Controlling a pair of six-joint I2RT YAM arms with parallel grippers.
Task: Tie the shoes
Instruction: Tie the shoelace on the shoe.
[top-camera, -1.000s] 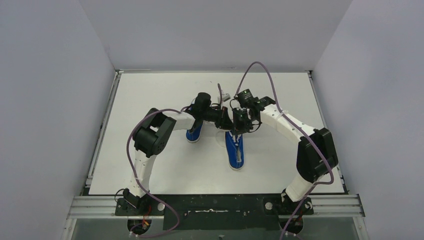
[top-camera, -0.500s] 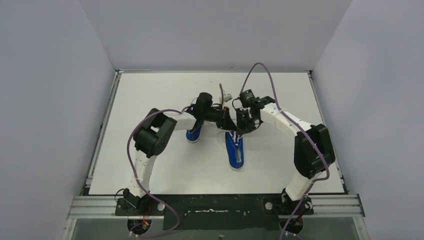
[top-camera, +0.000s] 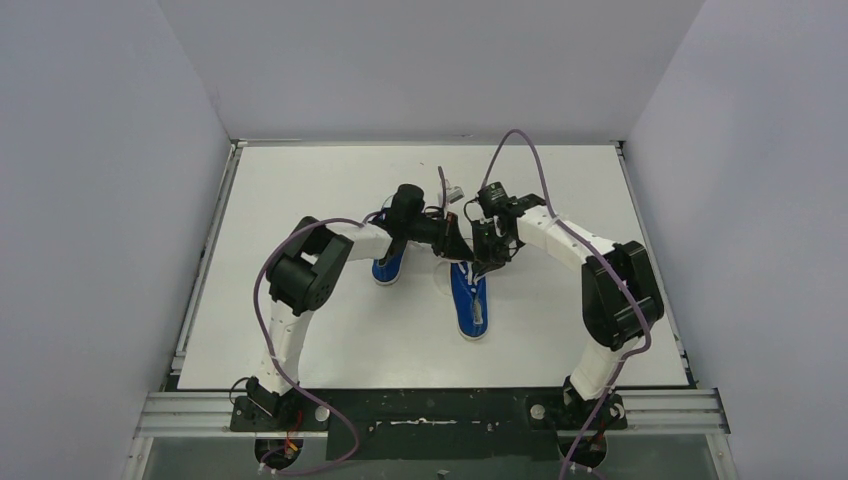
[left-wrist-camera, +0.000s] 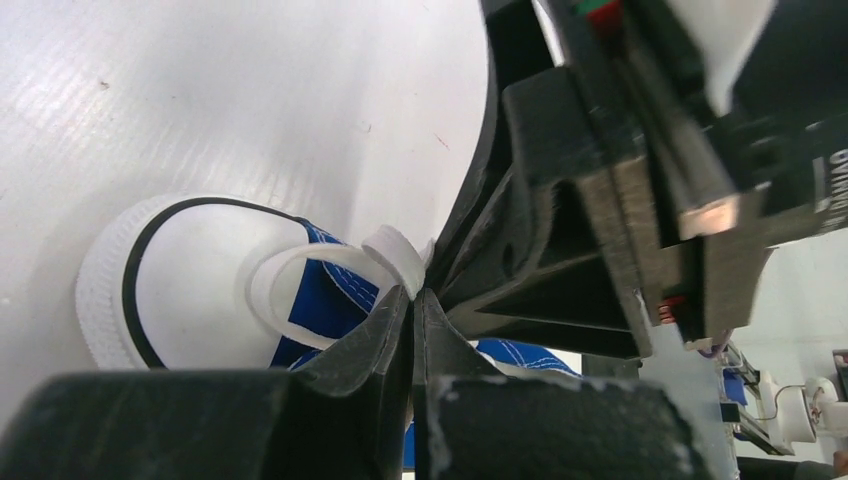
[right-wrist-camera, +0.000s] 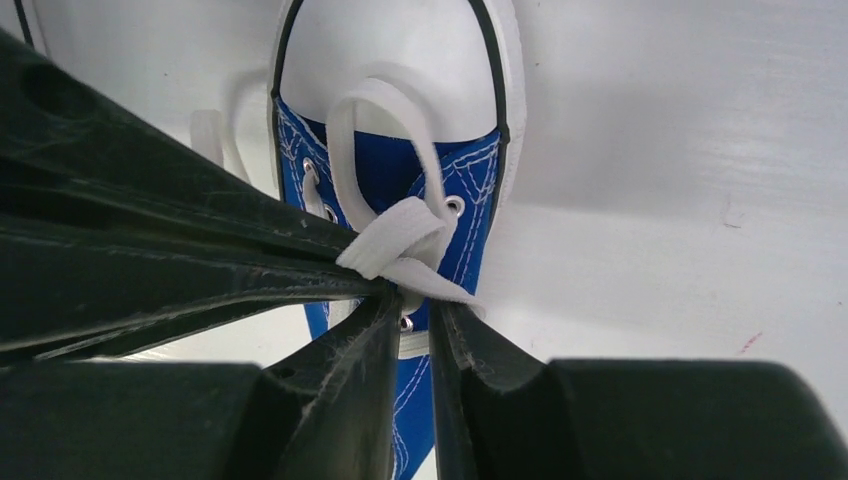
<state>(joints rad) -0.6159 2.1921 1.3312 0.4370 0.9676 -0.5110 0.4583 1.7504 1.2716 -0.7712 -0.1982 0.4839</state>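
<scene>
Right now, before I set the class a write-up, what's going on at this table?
Both grippers meet over one small blue canvas sneaker with a white toe cap on the white table. The left gripper is shut on a loop of its flat white lace. The right gripper has its tips at the same lace, jaws slightly apart; whether it grips is unclear. No finished bow shows. The second blue sneaker sits on its left, partly covered.
</scene>
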